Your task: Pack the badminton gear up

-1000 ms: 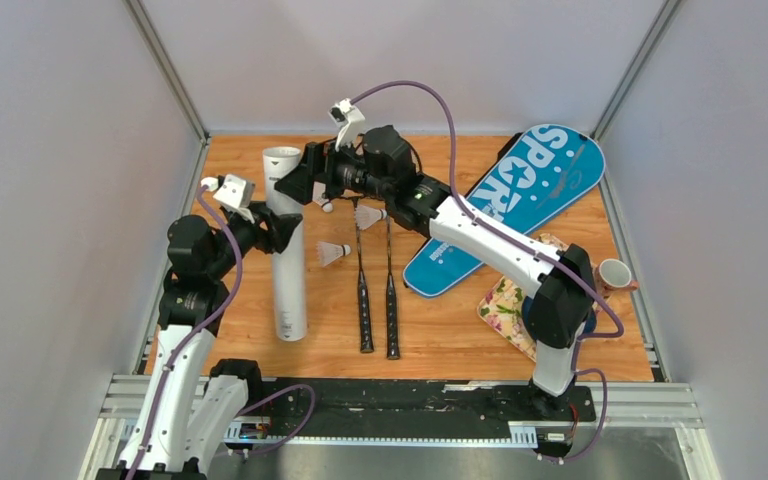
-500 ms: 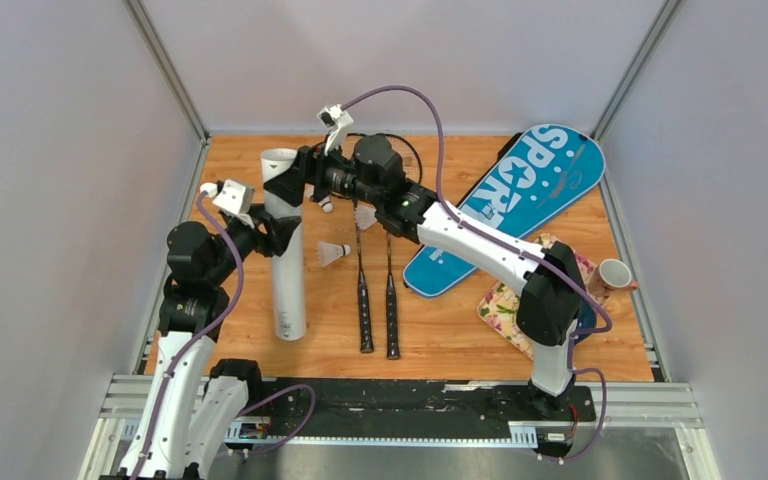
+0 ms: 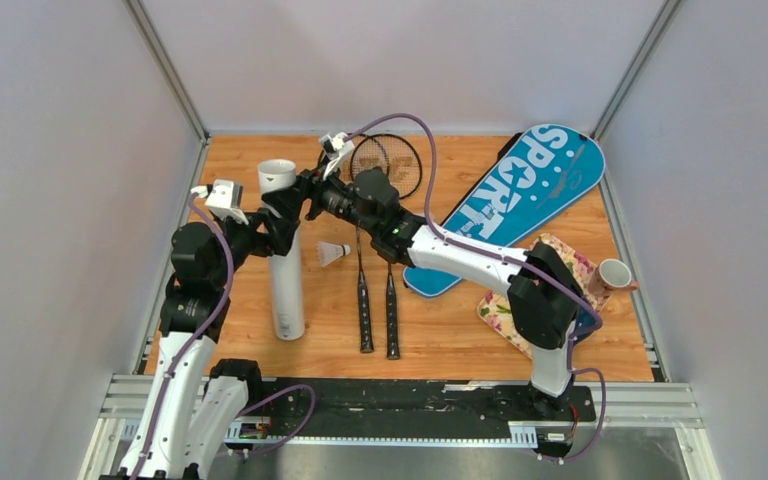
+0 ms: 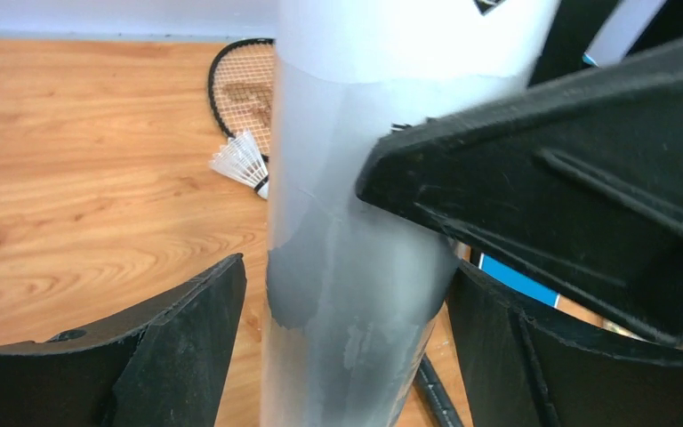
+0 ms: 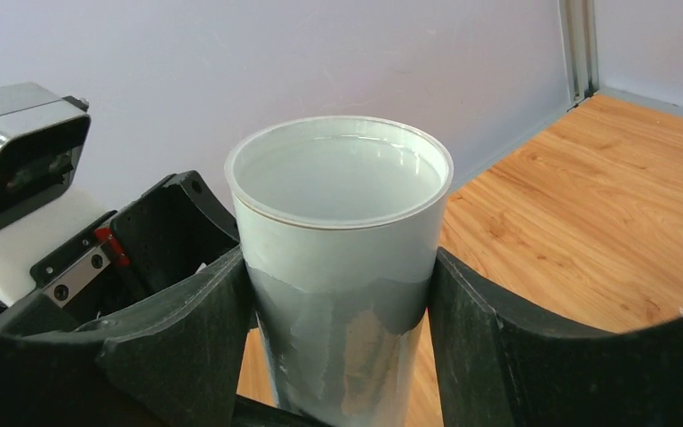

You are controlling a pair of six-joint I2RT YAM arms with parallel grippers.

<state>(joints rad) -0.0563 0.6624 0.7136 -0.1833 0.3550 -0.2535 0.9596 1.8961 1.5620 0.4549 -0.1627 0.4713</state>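
The long white tube (image 3: 285, 270) slants on the left of the table with its open mouth (image 5: 342, 169) raised. My right gripper (image 3: 296, 192) is shut on the tube (image 5: 342, 267) just below the rim, both fingers pressed to its wall. Lower down, my left gripper (image 3: 280, 218) straddles the tube (image 4: 356, 267) with its jaws open and a gap at the left finger (image 4: 187, 329). One shuttlecock (image 3: 335, 253) lies beside the tube; the left wrist view shows a shuttlecock (image 4: 242, 163) by a racket head (image 4: 245, 80). Two black rackets (image 3: 365, 300) lie side by side. The blue SPORT cover (image 3: 520, 195) lies at the right.
A floral cloth (image 3: 505, 302) lies at the right front, partly under the right arm, with a small cup (image 3: 613, 272) beside it. Grey walls close in the table on three sides. The right arm reaches across the racket shafts.
The right gripper has closed on the tube's upper end. The left jaws have widened round the tube. The racket heads are uncovered now.
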